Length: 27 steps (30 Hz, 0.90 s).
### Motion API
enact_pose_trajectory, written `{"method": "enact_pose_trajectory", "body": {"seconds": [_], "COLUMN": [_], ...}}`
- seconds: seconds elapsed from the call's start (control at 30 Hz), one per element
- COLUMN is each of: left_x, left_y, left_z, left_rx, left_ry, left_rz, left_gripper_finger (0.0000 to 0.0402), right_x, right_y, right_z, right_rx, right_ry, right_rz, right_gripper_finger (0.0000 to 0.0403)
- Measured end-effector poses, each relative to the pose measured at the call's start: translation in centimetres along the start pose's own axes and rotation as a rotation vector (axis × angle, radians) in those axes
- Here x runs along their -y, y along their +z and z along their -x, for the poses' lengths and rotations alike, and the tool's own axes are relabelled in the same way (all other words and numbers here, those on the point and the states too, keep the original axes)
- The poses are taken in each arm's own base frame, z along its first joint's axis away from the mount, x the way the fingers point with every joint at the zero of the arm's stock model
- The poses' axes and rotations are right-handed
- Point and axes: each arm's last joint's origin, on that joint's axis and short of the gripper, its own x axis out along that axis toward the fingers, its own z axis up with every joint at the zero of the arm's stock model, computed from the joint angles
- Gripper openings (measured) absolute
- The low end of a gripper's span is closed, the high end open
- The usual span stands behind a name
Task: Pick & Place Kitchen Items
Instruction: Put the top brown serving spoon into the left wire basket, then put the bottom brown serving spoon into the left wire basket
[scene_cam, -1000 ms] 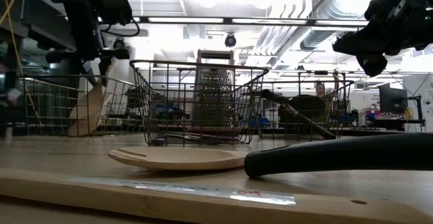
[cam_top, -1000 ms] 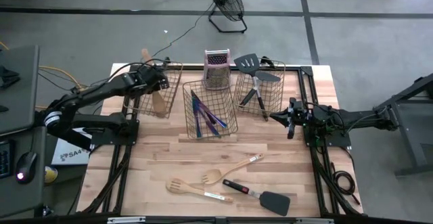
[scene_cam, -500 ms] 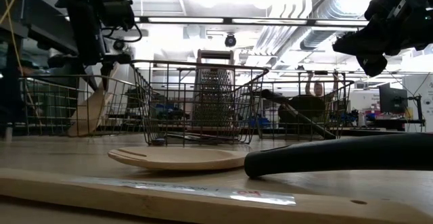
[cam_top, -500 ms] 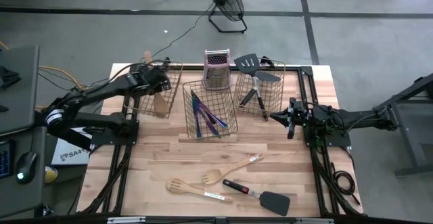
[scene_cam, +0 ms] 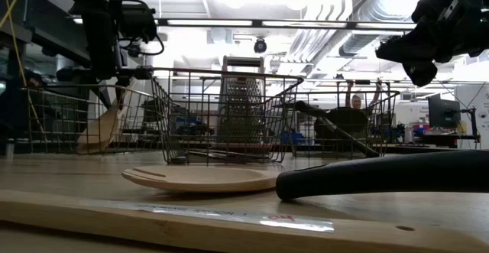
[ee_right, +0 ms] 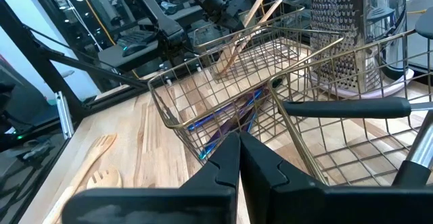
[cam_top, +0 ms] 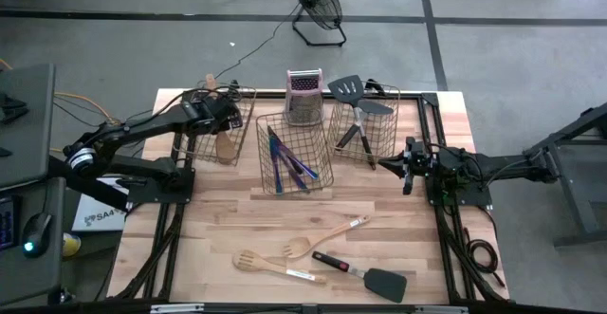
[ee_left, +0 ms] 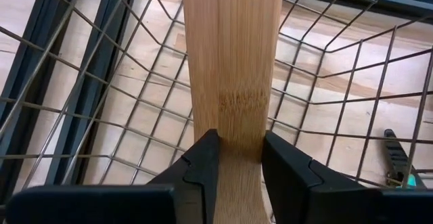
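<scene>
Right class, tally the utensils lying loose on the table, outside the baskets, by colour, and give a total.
Pale wood: 2, a fork and a spoon
Black: 1, a spatula
Total: 3

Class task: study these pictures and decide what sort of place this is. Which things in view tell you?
Probably a robotics lab or workshop, not a kitchen: a wooden workbench on a concrete floor, exposed ceiling ducts with strip lights, and a floor fan behind the table.

Wooden handle lying foremost, spoon bowl (scene_cam: 200, 178) behind it, black spatula handle (scene_cam: 382, 173) beside it, box grater (scene_cam: 242, 109) behind centre basket (scene_cam: 221, 115).
</scene>
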Motion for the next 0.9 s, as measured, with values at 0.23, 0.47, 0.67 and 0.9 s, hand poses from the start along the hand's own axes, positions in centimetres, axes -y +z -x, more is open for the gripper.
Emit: {"method": "enact_pose_trajectory", "body": {"seconds": [0.23, 0.47, 0.67, 0.9], "left_x": [-0.02, -0.15, -0.27, -0.30], "left_y": [-0.01, -0.08, -0.15, 0.21], "left_z": [-0.01, 0.00, 0.00, 0.70], "left_rx": [-0.001, -0.008, -0.015, 0.013], "left_ry": [0.003, 0.015, 0.026, -0.032], "left_rz": [-0.002, -0.006, -0.015, -0.009], "left_gripper_finger": [0.0089, 0.0107, 0.0139, 0.0184], "right_x": [0.00, 0.00, -0.01, 0.00], "right_y": [0.00, -0.01, 0.00, 0.00], "right_z": [0.00, 0.00, 0.00, 0.00], "right_rx": [0.000, 0.000, 0.000, 0.000], "right_ry": [0.000, 0.000, 0.001, 0.001], "right_rz": [0.000, 0.000, 0.000, 0.000], "right_gripper_finger": [0.0002, 0.0002, 0.0002, 0.0002]}}
